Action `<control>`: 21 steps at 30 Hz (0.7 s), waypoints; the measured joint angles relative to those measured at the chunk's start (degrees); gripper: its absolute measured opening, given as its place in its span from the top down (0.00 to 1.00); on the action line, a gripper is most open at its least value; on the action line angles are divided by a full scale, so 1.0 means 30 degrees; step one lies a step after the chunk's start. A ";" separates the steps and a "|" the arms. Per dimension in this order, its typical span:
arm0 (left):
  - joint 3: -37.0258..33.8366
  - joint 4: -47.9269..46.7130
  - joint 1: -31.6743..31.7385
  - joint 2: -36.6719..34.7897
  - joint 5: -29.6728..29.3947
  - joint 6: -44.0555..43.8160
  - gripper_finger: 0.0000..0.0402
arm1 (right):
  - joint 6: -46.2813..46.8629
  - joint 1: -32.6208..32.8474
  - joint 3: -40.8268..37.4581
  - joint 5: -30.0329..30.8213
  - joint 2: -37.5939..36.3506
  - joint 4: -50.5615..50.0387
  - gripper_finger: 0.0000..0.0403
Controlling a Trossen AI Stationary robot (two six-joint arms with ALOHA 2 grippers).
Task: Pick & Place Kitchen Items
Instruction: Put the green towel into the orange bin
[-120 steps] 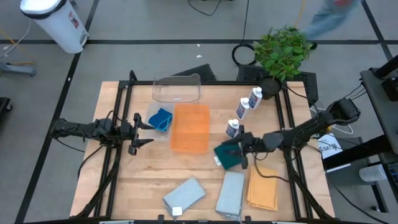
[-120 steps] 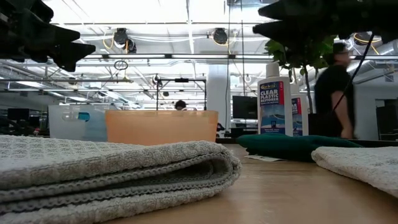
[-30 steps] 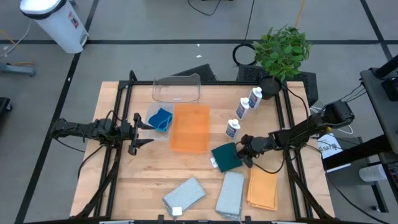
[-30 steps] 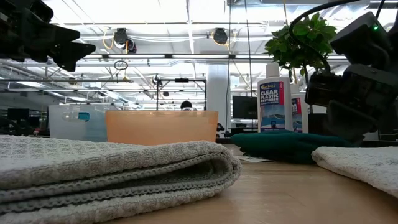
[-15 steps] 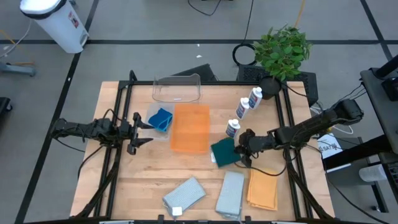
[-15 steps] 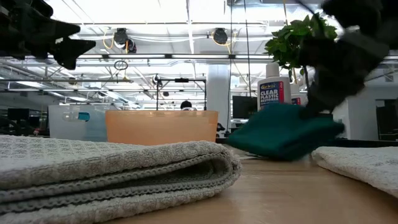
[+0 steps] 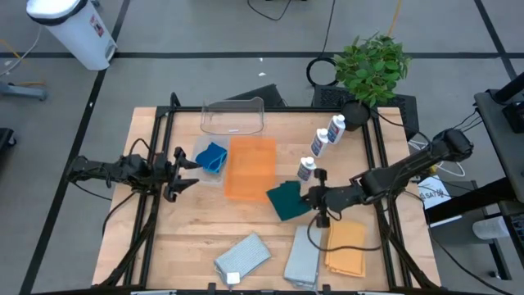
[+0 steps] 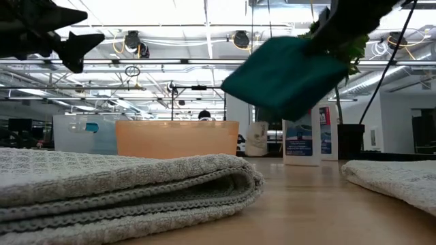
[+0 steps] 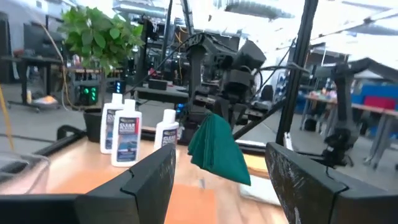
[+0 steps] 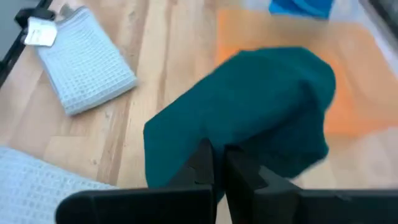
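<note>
- Fingers of the right gripper (image 7: 315, 197) are pinched tight on one edge of the dark green pad (image 7: 286, 199), which hangs off the table beside the orange bin (image 7: 250, 168).
- From the low view the dark green pad (image 8: 285, 73) droops well clear of the wood, so height looks fine, no dragging.
- My guess is it's headed for that orange bin, so I'd carry it fully over the rim before letting go, since the loose end trails below the grip.
- Watch the nearest white bottle (image 7: 306, 169), it's just beside the arm's path and would tip easily.
- Left gripper (image 7: 182, 173) waits near the blue sponges (image 7: 212, 156), fingers spread and holding nothing.
</note>
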 joint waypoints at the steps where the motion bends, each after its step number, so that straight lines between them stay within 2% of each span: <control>1: 0.0000 0.0069 -0.0005 0.0000 -0.0212 -0.0236 0.36 | -0.0559 0.0055 0.0395 -0.0009 0.0230 -0.0309 1.00; 4: 0.0000 0.0190 -0.0005 0.0000 -0.1192 -0.0694 0.36 | -0.1013 0.0060 0.2290 -0.0048 0.1301 -0.2930 1.00; 10: 0.0000 0.0334 -0.0005 0.0000 -0.2367 -0.2356 0.36 | 0.0465 0.0052 0.7563 -0.0548 0.4536 -1.1583 1.00; 14: 0.0000 0.0319 0.0003 0.0000 -0.3337 -0.2249 0.36 | 0.0971 0.0052 1.0602 -0.0857 0.6962 -1.6818 1.00; 18: 0.0000 0.0312 0.0003 0.0000 -0.3681 -0.2241 0.36 | 0.0949 0.0075 1.2512 -0.2091 0.9061 -2.0201 1.00; 21: 0.0000 0.0301 0.0001 0.0000 -0.3677 -0.2205 0.36 | 0.1839 0.0253 1.3670 -0.1839 1.0164 -2.3528 1.00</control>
